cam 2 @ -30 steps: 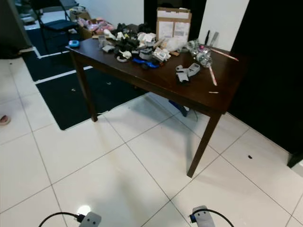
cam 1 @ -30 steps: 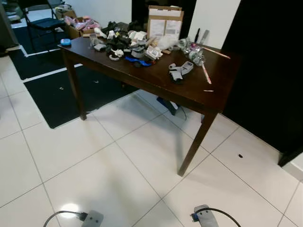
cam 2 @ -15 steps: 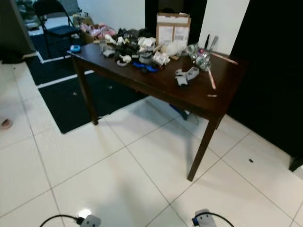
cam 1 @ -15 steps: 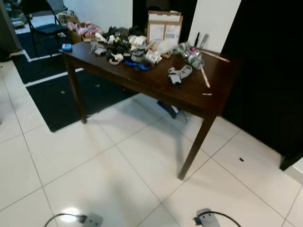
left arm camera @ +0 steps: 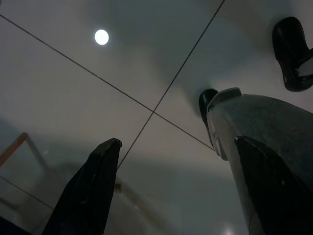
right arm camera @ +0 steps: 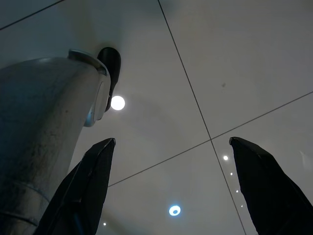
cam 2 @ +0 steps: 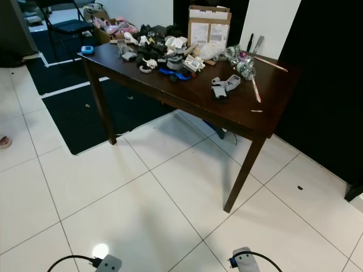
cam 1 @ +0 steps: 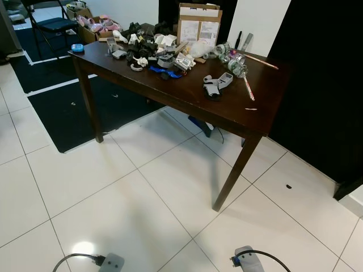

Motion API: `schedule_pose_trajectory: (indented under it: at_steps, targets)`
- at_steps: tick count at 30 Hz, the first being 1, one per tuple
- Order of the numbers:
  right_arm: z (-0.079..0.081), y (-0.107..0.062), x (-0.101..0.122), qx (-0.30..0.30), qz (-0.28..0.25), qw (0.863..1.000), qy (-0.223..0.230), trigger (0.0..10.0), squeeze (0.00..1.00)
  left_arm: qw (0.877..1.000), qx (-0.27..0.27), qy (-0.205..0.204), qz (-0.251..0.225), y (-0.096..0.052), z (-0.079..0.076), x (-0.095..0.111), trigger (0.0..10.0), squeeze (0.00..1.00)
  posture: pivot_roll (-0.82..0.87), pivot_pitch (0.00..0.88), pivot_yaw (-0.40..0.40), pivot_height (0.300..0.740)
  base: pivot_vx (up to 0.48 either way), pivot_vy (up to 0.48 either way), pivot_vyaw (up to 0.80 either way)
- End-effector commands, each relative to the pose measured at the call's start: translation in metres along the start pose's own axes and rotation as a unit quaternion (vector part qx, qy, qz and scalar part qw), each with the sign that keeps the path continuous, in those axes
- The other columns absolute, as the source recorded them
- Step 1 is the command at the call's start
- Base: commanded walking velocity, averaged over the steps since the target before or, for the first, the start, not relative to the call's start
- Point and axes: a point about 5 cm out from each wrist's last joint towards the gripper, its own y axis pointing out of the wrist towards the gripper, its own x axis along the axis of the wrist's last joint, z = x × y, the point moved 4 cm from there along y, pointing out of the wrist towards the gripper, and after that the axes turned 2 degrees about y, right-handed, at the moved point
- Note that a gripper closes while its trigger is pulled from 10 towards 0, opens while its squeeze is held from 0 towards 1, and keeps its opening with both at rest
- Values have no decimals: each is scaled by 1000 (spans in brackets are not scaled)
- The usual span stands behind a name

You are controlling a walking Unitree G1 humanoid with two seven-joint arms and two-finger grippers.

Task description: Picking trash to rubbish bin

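A dark wooden table point(cam 1: 187, 99) stands ahead on the white tiled floor. On it lies a pile of small black, white and blue clutter point(cam 1: 153, 54). Beside the pile are a cardboard box point(cam 1: 198, 25), a grey tool-like object point(cam 1: 215, 85) and thin pink sticks point(cam 1: 248, 88). A small dark speck point(cam 1: 288, 186) lies on the tiles right of the table leg. Both arms hang low, their wrists at the picture's bottom edge point(cam 1: 110, 262) point(cam 1: 247, 259). My left gripper point(left arm camera: 177, 142) and right gripper point(right arm camera: 171, 141) point at the floor, open, with nothing between the fingers.
A black mat point(cam 1: 74, 107) covers the floor left of the table, with a folding chair point(cam 1: 51, 25) and a box of pink things point(cam 1: 96, 25) behind. A black wall point(cam 1: 323, 85) bounds the right. A blue object point(cam 1: 201, 126) lies under the table. A person's foot point(cam 2: 3, 141) is at far left.
The whole picture has bobbed slightly as the camera moved; the table sits a little higher in frame than a second ago. Nothing on the table has shifted and both arms still hang.
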Motion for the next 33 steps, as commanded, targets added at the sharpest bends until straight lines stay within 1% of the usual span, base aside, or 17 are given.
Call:
schedule_pose_trajectory:
  at_steps: [1, 20, 30, 33]
  targets:
    - [-2, -1, -7, -1, 9, 1000, -1, 10000, 0, 999, -21, -2, 32, -2, -13, -18, 10000, 0, 94, 80, -60, 740, 251, 0, 0]
    - [2, 0, -6, 3, 9, 1000, -1, 10000, 0, 999, -26, -5, 30, -1, -14, -17, 10000, 0, 95, 83, -59, 740, 366, 0, 0]
    - [0, -1, -11, 1, 15, 1000, -5, 10000, 0, 999, -31, -4, 29, -1, -17, -16, 10000, 0, 88, 89, -60, 740, 392, 0, 0]
    - [-1, -1, -12, 2, 17, 1000, -6, 10000, 0, 999, -31, -4, 29, -1, -17, -16, 10000, 0, 88, 88, -62, 740, 390, 0, -800]
